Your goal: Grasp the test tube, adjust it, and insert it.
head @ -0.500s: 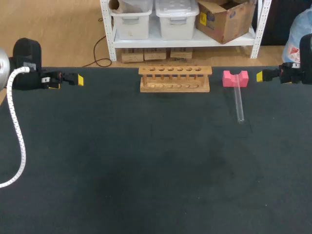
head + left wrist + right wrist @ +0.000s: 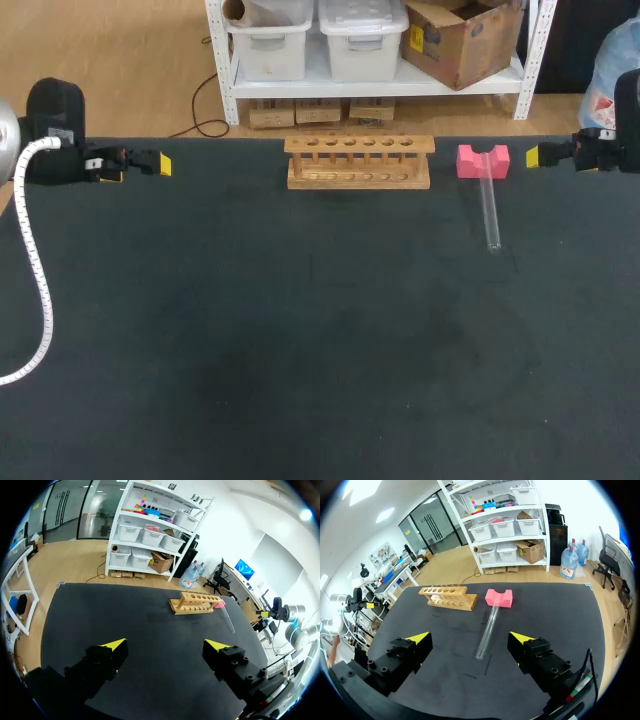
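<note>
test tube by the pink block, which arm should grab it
Right. The test tube lies near the open right end effector, by the pink block; the left end effector sits far across the table.

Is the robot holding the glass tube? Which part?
Nothing is held. The left gripper and right gripper are both open and empty; the test tube lies on the table, one end on the pink block.

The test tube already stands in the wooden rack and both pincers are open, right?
No. The head view shows the test tube lying on the table, one end on the pink block, outside the wooden rack. Left pincer and right pincer are open.
</note>
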Robot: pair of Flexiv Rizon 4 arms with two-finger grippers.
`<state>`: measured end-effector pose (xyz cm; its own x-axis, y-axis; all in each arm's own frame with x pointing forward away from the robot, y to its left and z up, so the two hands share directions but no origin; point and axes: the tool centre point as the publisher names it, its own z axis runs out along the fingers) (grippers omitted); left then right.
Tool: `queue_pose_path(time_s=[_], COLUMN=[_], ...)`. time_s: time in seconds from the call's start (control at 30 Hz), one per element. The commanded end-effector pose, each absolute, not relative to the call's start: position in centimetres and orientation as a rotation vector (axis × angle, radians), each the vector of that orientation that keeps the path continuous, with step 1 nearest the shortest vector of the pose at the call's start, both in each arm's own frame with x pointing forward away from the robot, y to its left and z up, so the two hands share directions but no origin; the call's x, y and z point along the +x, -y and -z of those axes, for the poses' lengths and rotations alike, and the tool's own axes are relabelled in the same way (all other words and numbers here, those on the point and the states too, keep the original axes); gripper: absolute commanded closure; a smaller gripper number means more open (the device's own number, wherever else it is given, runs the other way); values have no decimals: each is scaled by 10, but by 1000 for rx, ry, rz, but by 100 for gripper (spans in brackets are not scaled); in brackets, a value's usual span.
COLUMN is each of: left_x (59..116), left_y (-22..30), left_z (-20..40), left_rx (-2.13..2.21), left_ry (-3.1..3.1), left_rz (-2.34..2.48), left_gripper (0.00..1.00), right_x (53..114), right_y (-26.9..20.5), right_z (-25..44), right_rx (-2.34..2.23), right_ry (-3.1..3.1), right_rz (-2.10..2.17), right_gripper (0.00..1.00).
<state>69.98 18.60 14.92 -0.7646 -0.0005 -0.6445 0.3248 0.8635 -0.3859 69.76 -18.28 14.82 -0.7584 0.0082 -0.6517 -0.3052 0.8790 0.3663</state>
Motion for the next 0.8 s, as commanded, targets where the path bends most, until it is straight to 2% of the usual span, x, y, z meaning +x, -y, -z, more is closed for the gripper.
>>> queue_pose_path(time_s=[0.03, 0.43, 0.8], left_x=[702, 711, 727], left_y=[-186, -207, -205], left_z=[-151, -163, -170], left_rx=[269, 784, 1197], left_ry=[-2363, -2057, -1673], left_rz=[627, 763, 857], left_gripper=[0, 0, 0], right_x=[697, 697, 697], right_y=[183, 183, 183], right_z=[-149, -149, -149], right_rx=[-213, -213, -213], right_ry=[-2368, -2368, -2368], right_rz=[-601, -601, -601], right_gripper=[0, 0, 0])
